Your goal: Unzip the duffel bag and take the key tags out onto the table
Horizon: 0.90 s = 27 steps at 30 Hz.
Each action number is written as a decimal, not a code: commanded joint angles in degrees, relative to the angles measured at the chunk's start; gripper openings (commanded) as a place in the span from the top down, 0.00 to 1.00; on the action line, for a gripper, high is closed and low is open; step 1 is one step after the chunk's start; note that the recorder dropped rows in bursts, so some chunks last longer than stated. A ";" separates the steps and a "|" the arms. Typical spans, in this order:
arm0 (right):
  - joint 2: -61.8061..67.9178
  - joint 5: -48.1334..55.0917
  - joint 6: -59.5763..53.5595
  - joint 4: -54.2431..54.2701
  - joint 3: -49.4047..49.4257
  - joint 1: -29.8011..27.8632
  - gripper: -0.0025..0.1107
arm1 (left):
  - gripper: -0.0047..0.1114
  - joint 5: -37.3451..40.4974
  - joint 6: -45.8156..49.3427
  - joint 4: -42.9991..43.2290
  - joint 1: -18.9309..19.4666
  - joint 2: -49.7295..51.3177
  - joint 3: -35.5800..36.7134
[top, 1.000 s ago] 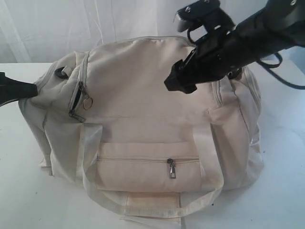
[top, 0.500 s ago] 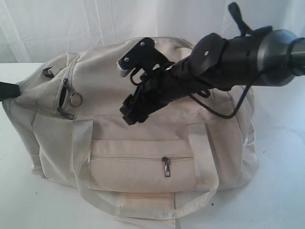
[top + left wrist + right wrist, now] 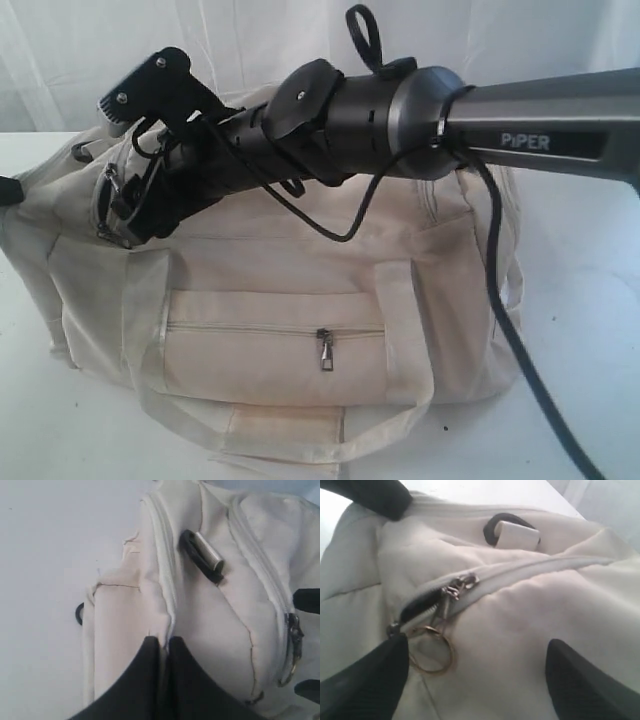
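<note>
The cream-white duffel bag [image 3: 300, 260] lies on the white table [image 3: 600, 300]. My right gripper [image 3: 128, 212] reaches across to the bag's left end and stands open [image 3: 475, 677] around the side zip. The zip pull [image 3: 446, 604] with its metal ring [image 3: 432, 652] lies just inside one finger [image 3: 365, 680], and the zip is open a short way. My left gripper [image 3: 165, 641] is shut on a seam fold of the bag's end, below the dark D-ring [image 3: 200, 554]. In the exterior view it [image 3: 8, 190] barely shows. The key tags are hidden.
A front pocket with its own zip pull [image 3: 324, 348] faces the camera, and a webbing strap [image 3: 300, 440] loops onto the table. The right arm's cable [image 3: 510, 330] hangs over the bag's right side. A white curtain [image 3: 60, 60] closes the back.
My right arm has swung left across the bag, from its right end to the side zip. The bag has slid a little to the left.
</note>
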 commanded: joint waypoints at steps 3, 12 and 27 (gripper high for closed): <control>2.56 1.16 -0.63 1.57 -1.99 0.42 0.43 | 0.96 8.21 -0.36 -1.18 4.09 -1.95 -0.02; 5.25 0.86 -0.82 3.56 -5.23 3.20 0.50 | 0.96 12.07 -0.24 -1.18 4.09 -2.09 -0.02; 9.23 -1.27 -0.59 5.25 -9.26 5.01 0.62 | 0.96 10.67 -0.13 -1.18 4.09 -2.08 -0.02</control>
